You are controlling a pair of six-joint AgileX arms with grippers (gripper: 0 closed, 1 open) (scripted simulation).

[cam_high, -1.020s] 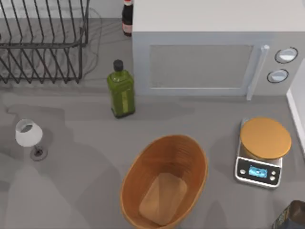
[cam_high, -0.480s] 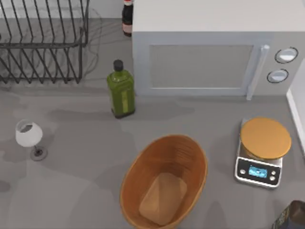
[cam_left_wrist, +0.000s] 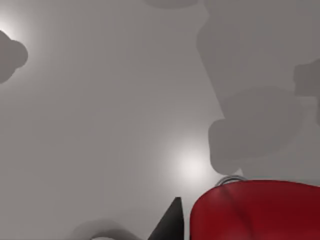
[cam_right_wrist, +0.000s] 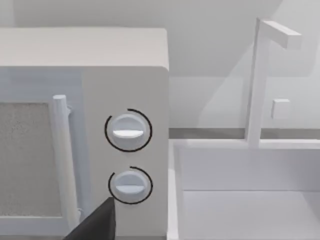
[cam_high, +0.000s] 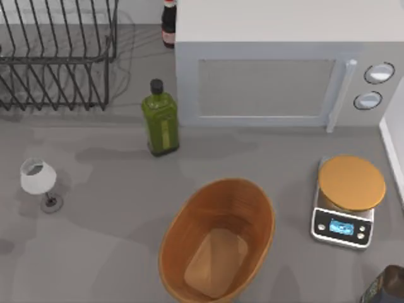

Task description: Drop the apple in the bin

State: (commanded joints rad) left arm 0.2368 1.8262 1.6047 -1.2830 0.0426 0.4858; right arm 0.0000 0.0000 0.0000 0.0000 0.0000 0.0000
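The apple (cam_left_wrist: 260, 207) is bright red and sits very close in the left wrist view, lifted above the bare grey table. My left gripper (cam_left_wrist: 230, 225) is shut on it. One black fingertip (cam_left_wrist: 170, 225) shows beside the fruit and the other is hidden behind it. The bin (cam_high: 183, 221), an oval light-brown basket with ribbed sides, stands at the table's front centre with nothing inside. A dark fingertip (cam_right_wrist: 95, 222) of my parked right gripper shows before the microwave's knobs.
A green bottle (cam_high: 161, 120) stands behind the bin. A wine glass (cam_high: 39, 180) is at the left and an orange-topped scale (cam_high: 350, 189) at the right. The microwave (cam_high: 265, 82) and dish rack (cam_high: 57, 57) line the back. A dark object (cam_high: 386, 287) sits at the front right corner.
Soft shadows on the table's left half have drifted slightly. The bin, bottle, glass and scale have not moved.
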